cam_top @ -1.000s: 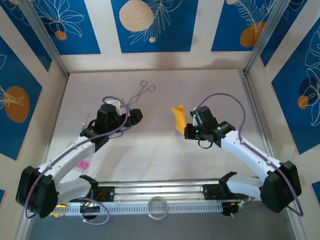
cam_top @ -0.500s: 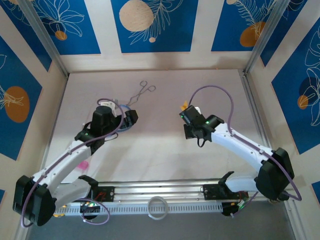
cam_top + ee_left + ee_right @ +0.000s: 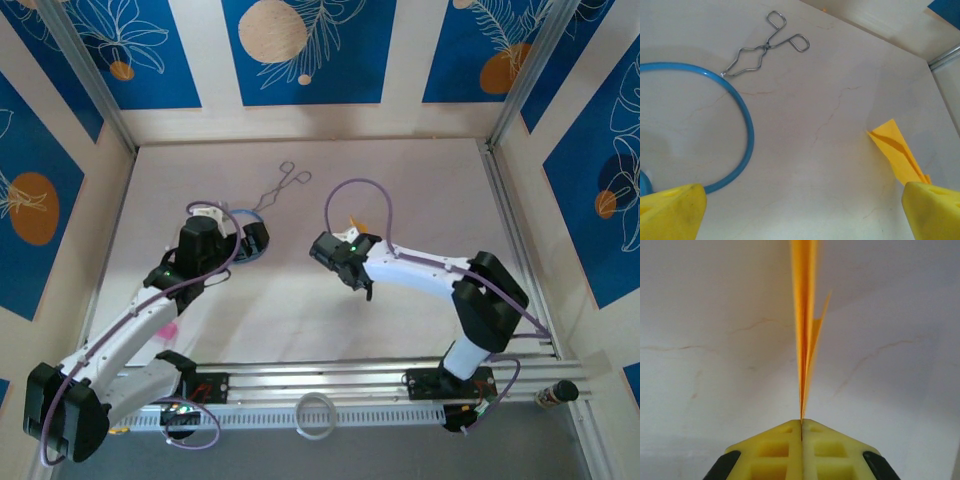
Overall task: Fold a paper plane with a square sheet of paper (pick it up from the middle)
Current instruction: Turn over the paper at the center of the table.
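Over the table (image 3: 420,180), the right gripper (image 3: 801,422) is pinching the paper plane (image 3: 803,315) with its jaws shut, the dart sticking straight out ahead of its tips, edge-on. The left gripper (image 3: 802,215) is hanging spread wide and holding nothing, with a blue ring (image 3: 742,130) and wire tongs (image 3: 765,47) lying ahead of it. Folding is not looking finished, judging by the dart's loose layers and the flap standing apart

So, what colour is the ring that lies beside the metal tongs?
Blue. The ring shows best in the left wrist view.
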Available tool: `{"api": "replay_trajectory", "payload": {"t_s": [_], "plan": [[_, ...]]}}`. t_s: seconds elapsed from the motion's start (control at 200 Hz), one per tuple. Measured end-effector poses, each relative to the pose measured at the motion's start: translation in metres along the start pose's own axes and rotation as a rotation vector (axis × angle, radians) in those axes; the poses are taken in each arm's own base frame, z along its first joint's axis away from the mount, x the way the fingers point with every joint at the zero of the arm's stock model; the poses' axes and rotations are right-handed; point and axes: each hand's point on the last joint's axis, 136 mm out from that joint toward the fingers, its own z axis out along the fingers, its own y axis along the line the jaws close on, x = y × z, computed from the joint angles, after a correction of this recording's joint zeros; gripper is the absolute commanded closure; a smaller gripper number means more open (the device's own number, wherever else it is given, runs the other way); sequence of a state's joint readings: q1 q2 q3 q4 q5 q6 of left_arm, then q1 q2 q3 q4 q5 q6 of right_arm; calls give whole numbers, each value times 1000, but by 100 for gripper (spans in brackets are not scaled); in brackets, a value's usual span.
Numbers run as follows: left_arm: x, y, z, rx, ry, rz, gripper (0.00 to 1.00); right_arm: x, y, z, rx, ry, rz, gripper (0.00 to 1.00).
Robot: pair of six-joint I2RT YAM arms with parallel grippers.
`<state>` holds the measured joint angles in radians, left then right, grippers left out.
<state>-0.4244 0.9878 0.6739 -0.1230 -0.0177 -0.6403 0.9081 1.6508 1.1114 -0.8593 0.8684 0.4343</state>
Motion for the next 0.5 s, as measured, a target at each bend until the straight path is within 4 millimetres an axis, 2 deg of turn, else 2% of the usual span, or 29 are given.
{"api": "replay_trajectory", "payload": {"t_s": [0.22, 0.5], "plan": [[0, 5, -1, -22, -1, -4, 0, -2, 44, -3, -199, 5, -56, 90], [1, 5, -1, -16, 6, -9, 0, -5, 86, -15, -438, -7, -91, 85]]}}
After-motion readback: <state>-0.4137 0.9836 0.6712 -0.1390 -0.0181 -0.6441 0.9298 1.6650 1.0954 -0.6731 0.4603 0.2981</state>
